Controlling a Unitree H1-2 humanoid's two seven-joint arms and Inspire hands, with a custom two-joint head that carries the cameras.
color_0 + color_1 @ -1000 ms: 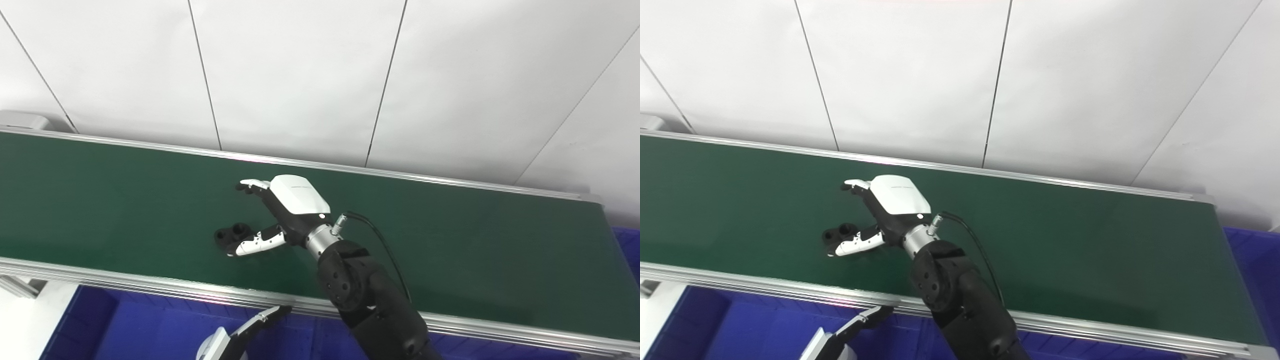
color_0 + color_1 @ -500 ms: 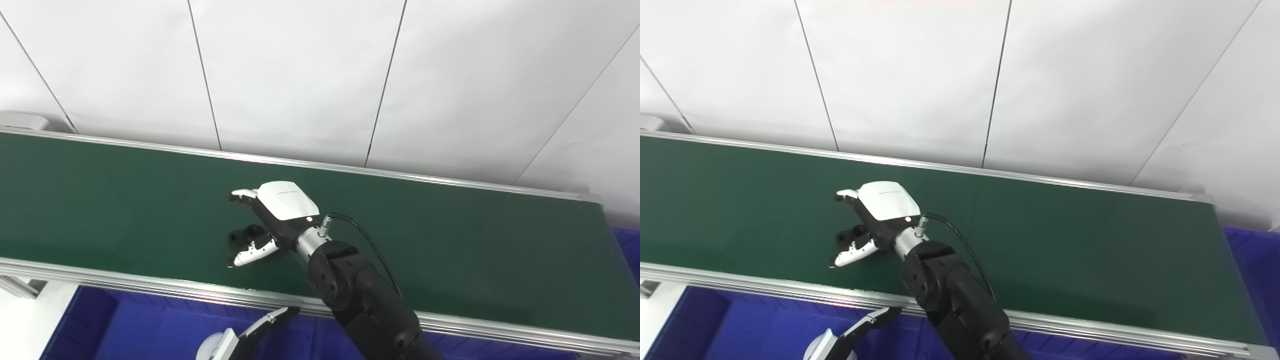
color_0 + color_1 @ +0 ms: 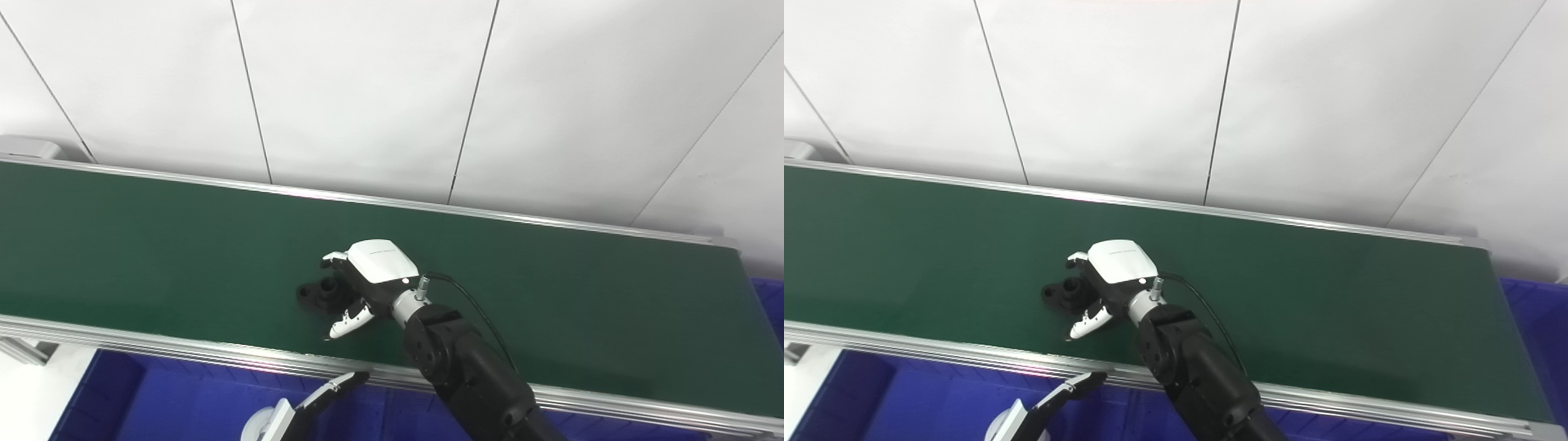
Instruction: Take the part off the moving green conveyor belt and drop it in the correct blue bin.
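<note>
On matte green belt [image 3: 153,245], lobed black part [image 3: 318,293] beside glossy right robot hand [image 3: 367,285].

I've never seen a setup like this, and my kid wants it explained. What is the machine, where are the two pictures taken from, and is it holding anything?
Both pictures come from two cameras side by side on a humanoid robot's head, so they show one scene from slightly different spots. A green conveyor belt runs in front of a white wall. A small black part lies on it. The right robot hand, white-backed on a black arm, reaches over the belt, its fingers around the part but not clearly gripping it. The left robot hand waits low, over a blue bin, holding nothing that shows. Another blue bin shows at the right.
</note>
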